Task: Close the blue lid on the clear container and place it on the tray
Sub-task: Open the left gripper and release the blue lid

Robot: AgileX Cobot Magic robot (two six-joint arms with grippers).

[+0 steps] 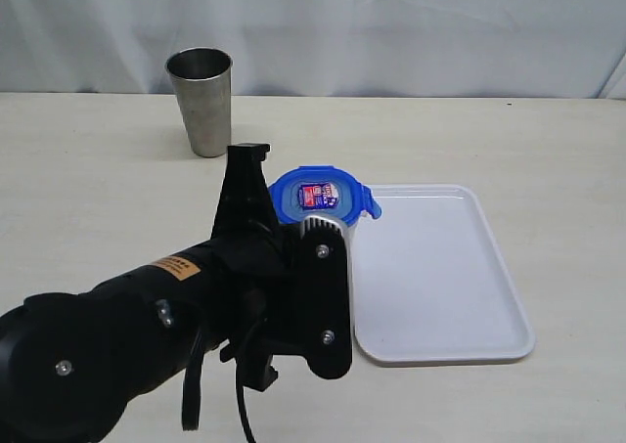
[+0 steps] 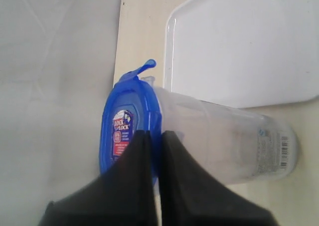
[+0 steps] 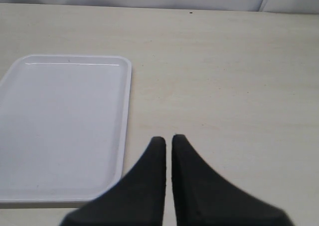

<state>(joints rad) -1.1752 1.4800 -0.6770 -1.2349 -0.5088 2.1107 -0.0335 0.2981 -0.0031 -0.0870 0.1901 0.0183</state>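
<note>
The left fingers (image 2: 132,181), black and tapered, are drawn together with only a slit between them. Their tips lie over the rim of the octagonal blue plastic lid (image 2: 122,131); whether they press it or nip its edge cannot be told. The lid sits on the mouth of the tall clear plastic container (image 2: 224,141). It has a red-and-purple sticker at its centre and one snap flap flared outward, unlatched. The fingers cover the flap on the near side, so its state is unclear.

The container stands upright on the pale tabletop (image 1: 98,189), with a barcode label near its base. It is just beside the left edge of the flat white rectangular plastic tray (image 1: 440,277), which lies at its 4 o'clock in the exterior view. There the left arm's black body hides nearly all of the clear wall.

A steel tumbler (image 1: 201,101) stands well apart at the container's 11 o'clock. The right fingers (image 3: 149,186), seen only in their own wrist view, are clenched on nothing over bare tabletop near the tray's rim.
</note>
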